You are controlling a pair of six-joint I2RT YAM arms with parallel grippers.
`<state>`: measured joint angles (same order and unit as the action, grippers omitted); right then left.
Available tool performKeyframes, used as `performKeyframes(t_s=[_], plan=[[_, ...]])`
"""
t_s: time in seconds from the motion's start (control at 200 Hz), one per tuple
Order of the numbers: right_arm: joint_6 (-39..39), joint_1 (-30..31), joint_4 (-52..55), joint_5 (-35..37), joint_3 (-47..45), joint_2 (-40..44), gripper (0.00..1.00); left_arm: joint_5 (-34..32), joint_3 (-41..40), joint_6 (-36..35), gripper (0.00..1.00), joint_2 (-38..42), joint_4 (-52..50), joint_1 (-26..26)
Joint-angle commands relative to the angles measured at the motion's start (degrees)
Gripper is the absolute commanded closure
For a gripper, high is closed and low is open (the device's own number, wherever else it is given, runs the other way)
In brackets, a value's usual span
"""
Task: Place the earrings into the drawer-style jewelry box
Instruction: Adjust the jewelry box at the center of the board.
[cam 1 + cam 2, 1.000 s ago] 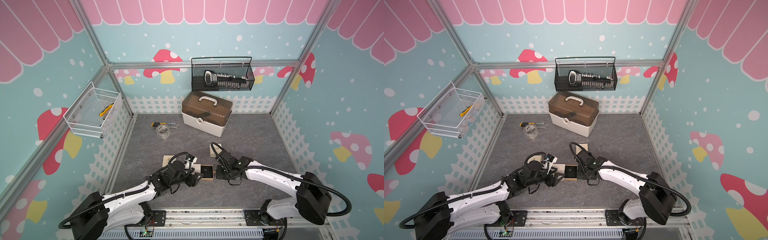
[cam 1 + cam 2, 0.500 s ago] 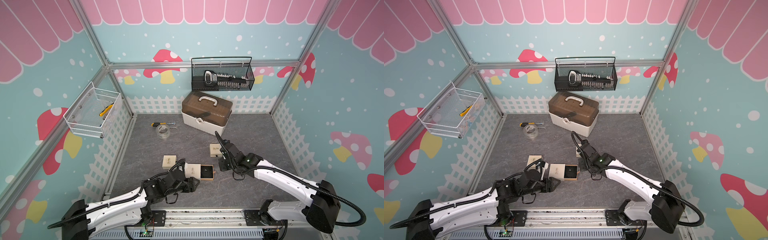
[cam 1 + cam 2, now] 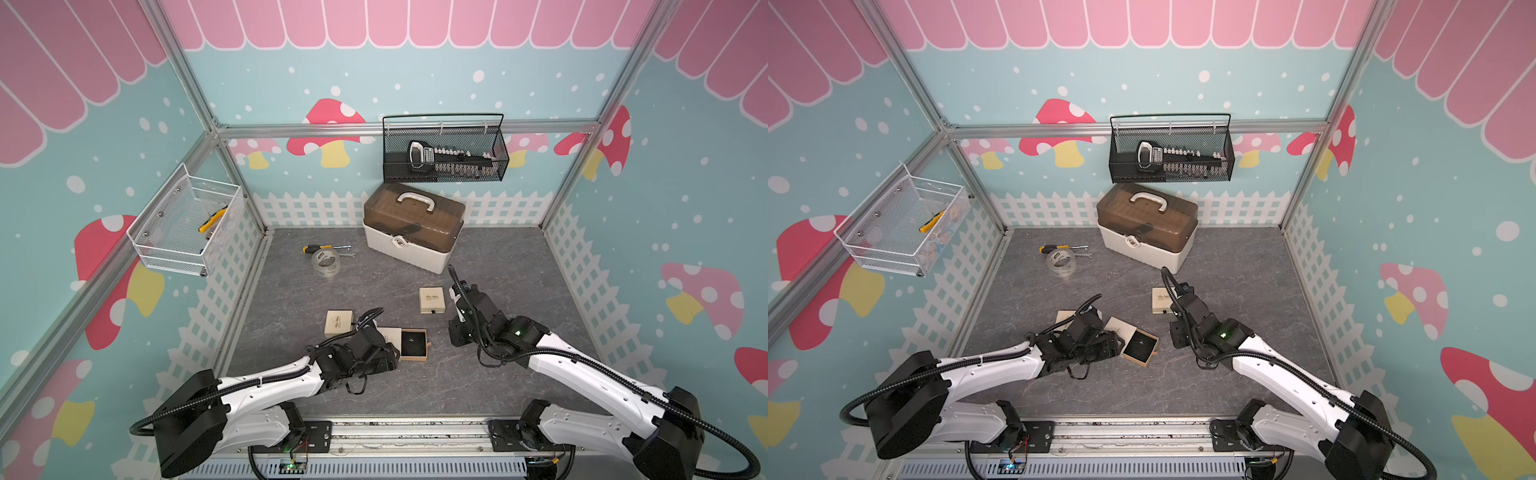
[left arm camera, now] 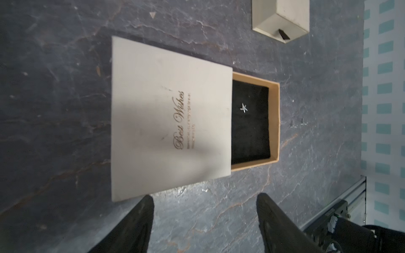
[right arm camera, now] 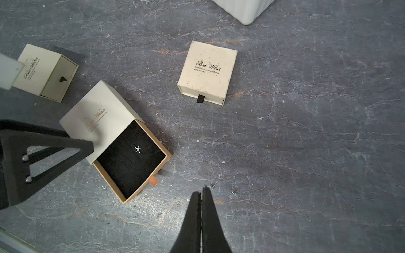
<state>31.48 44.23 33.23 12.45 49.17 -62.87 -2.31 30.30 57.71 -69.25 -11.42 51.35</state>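
The drawer-style jewelry box [image 3: 390, 336] [image 3: 1118, 328] lies at the front middle of the floor. Its cream sleeve [image 4: 171, 118] [image 5: 98, 114] is slid back and the tan drawer [image 3: 425, 345] [image 3: 1155, 348] [image 4: 275, 122] [image 5: 166, 156] stands open. One star-shaped earring [image 4: 243, 107] [image 5: 137, 149] rests on the black lining. Two thin pin-like bits [image 5: 213, 185] lie on the floor by my right gripper [image 5: 202, 192] [image 3: 456, 338], which is shut with nothing seen in it. My left gripper [image 4: 205, 197] [image 3: 388, 353] is open just short of the sleeve, touching nothing.
A closed cream box [image 3: 432, 300] [image 5: 207, 72] sits behind the right gripper, another cream box [image 3: 338, 324] [image 4: 280, 19] behind the left arm. A toolbox [image 3: 413, 228], tape roll [image 3: 326, 262] and screwdriver [image 3: 320, 248] lie further back. Wire baskets hang on the walls.
My left gripper has come down towards the sleeve, still open. The right gripper has risen away from the drawer. The box has been turned, its drawer end swung towards the front.
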Motion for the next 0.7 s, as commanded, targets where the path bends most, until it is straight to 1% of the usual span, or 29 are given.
performKeyframes(t_s=[0.0, 0.145, 0.29, 0.43, 0.535, 0.625, 0.695], plan=[[-1.08, -0.68, 0.69, 0.84, -1.47, 1.41, 1.0, 1.59, 2.04, -2.23, 0.25, -3.19, 3.33, -3.09], [-1.4, -1.03, 0.6, 0.75, -2.0, 2.05, 1.0, 5.06, 5.45, -6.01, 0.26, -8.46, 5.53, -6.65], [-1.84, -1.16, 0.39, 0.95, -3.04, 2.7, 1.0, 8.23, 10.63, -10.54, 0.27, -13.94, 6.4, -9.84], [-2.73, -1.26, -0.25, 0.48, -4.16, 3.84, 1.0, 12.31, 14.86, -13.46, 0.27, -18.62, 7.7, -13.02], [-3.21, -1.34, -0.85, 0.65, -5.01, 4.8, 1.0, 15.11, 17.24, -15.21, 0.27, -21.92, 8.52, -14.31], [-4.14, -1.38, -2.6, 1.12, -6.2, 6.18, 1.0, 17.13, 18.33, -16.43, 0.27, -23.28, 9.24, -14.68], [-5.45, -1.34, -5.39, 0.61, -7.28, 7.41, 1.0, 16.89, 18.18, -17.45, 0.27, -22.03, 8.95, -14.7]])
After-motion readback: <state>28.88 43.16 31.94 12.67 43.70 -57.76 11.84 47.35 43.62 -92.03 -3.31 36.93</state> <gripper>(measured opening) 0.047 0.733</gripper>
